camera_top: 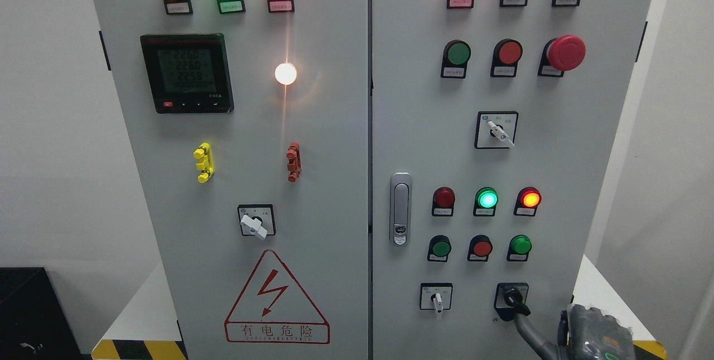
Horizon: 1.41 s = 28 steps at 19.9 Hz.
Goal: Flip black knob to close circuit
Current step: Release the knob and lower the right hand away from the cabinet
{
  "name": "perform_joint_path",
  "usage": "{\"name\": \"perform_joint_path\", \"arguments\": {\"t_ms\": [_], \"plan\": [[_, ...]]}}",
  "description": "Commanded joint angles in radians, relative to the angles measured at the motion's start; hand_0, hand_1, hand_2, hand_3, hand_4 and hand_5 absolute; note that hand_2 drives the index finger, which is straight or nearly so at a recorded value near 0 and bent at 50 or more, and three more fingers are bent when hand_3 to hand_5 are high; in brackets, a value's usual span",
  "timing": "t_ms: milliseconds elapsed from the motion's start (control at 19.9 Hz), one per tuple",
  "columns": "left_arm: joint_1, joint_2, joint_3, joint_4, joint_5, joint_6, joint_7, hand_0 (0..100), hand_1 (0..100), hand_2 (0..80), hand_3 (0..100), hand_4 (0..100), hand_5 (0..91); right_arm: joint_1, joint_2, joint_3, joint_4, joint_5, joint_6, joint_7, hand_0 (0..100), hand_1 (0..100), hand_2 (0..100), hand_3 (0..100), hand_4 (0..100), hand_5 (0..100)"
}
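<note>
A grey electrical cabinet point(334, 192) with two doors fills the head view. The black knob point(514, 300) is found at the lower right of the right-hand door, on a black square plate, with its lever pointing down and to the right. Just left of it, on the same row, a white selector switch point(437, 299) is mounted with its lever pointing straight down.

The right hand point(580, 332) is seen at the bottom right corner — grey and mostly cut off by the picture's edge. One finger point(527, 329) is extended up and to the left, its tip just beneath the black knob, touching it or nearly so; contact cannot be confirmed. Nothing is seen to be grasped, and how far the other fingers are curled cannot be told. The left hand is not in view.

Above the knob, three small lamps are noted in a row: dark red point(444, 197), lit green point(487, 198) and lit red-orange point(529, 198). Below them a row of three push buttons point(481, 248) is set — green, red, green. On the left door, a digital meter point(187, 72) with a lit display and a red-bordered warning triangle point(276, 298) are observed.
</note>
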Motion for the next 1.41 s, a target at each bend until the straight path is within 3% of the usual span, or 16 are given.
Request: {"name": "perform_joint_path", "arguments": {"t_ms": [0,351,803,1104,1355], "plan": [[0.021,0.000,0.000,-0.023,0.000,0.000,0.000,12,56,0.0,0,0,0.0,0.016,0.000,0.065,-0.012,-0.001,0.000,0.003,0,1,90,100,92,98],[0.021,0.000,0.000,-0.023,0.000,0.000,0.000,12,56,0.0,0,0,0.0,0.044,0.000,0.108,-0.012,-0.002,0.001,-0.040,0,2,89,100,92,97],[0.021,0.000,0.000,-0.023,0.000,0.000,0.000,12,56,0.0,0,0,0.0,0.156,0.005,0.138,-0.131,-0.129,-0.003,-0.118,0,4,87,100,89,95],[0.021,0.000,0.000,-0.023,0.000,0.000,0.000,12,56,0.0,0,0,0.0,0.226,0.022,0.150,-0.199,-0.432,-0.011,-0.224,0,4,78,97,86,89],[0.021,0.000,0.000,-0.023,0.000,0.000,0.000,12,56,0.0,0,0,0.0,0.295,0.046,0.139,-0.260,-0.781,-0.063,-0.284,0,5,64,89,80,73]]}}
